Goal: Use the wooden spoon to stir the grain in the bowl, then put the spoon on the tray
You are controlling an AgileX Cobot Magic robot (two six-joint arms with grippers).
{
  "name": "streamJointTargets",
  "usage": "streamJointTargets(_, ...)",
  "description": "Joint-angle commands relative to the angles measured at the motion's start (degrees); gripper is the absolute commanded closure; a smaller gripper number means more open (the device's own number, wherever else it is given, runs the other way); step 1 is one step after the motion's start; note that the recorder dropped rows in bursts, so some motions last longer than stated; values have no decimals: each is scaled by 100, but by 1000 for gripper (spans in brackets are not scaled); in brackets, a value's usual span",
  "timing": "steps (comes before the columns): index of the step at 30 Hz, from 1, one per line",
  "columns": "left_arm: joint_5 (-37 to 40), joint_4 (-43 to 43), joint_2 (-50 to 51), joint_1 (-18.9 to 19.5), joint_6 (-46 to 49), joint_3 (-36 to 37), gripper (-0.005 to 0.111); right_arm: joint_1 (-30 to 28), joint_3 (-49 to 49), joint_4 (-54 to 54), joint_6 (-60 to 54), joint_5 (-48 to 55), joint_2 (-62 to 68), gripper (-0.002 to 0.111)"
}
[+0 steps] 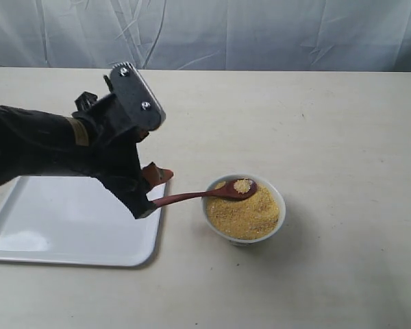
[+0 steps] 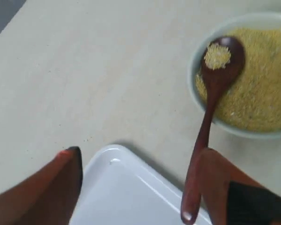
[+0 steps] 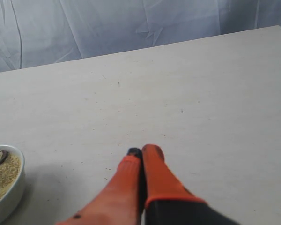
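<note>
The small white bowl point(image 1: 279, 203) point(image 2: 194, 77) point(image 3: 13, 191) holds golden grain point(image 1: 250, 214) point(image 2: 260, 89) point(image 3: 2, 178). The dark wooden spoon point(image 1: 212, 195) point(image 2: 210, 96) lies with its head on the grain, carrying a little heap of it. Its handle sticks out over the rim toward the tray point(image 1: 68, 219) point(image 2: 131, 197). My left gripper point(image 1: 153, 192) point(image 2: 140, 153) is open above the tray's corner, its fingers wide apart. The handle's end is free, below the fingers. My right gripper point(image 3: 143, 152) is shut on nothing, above bare table beside the bowl.
The tray sits at the table's front left, with the bowl a short way to its right. A wrinkled grey-white cloth point(image 1: 260, 31) hangs behind the table's far edge. The right arm does not show in the exterior view.
</note>
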Motion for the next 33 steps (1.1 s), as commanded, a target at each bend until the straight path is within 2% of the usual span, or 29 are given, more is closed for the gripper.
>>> streamJointTargets(1, 396, -642, -521, 20, -403, -23, 40, -34, 30, -19, -10, -79, -29, 108)
streamJointTargets(5, 724, -674, -575, 20, -1022, 179, 40, -34, 30, -19, -10, -79, -29, 108)
streamJointTargets(10, 171, -1134, -540, 20, -1549, 857, 40, -34, 30, -19, -10, -79, -29, 108)
streamJointTargets(16, -1348, -3283, -540, 20, -1560, 1813, 40, -34, 30, -19, -23, -61, -29, 108)
streamJointTargets(19, -1625, -4354, -540, 20, -1576, 2027, 39, -34, 30, -19, -23, -61, -29, 108)
streamJointTargets(24, -1587, -4707, -540, -7, -1853, 2041, 31, -34, 30, -19, -23, -61, -29, 108)
streamJointTargets(29, -2071, -4651, -540, -484, -2509, 2041, 30, -34, 30, -19, -23, -61, -29, 108)
streamJointTargets(33, -2814, -4639, -540, -1172, -3363, 2041, 30, -34, 30, -19, -23, -79, -29, 108)
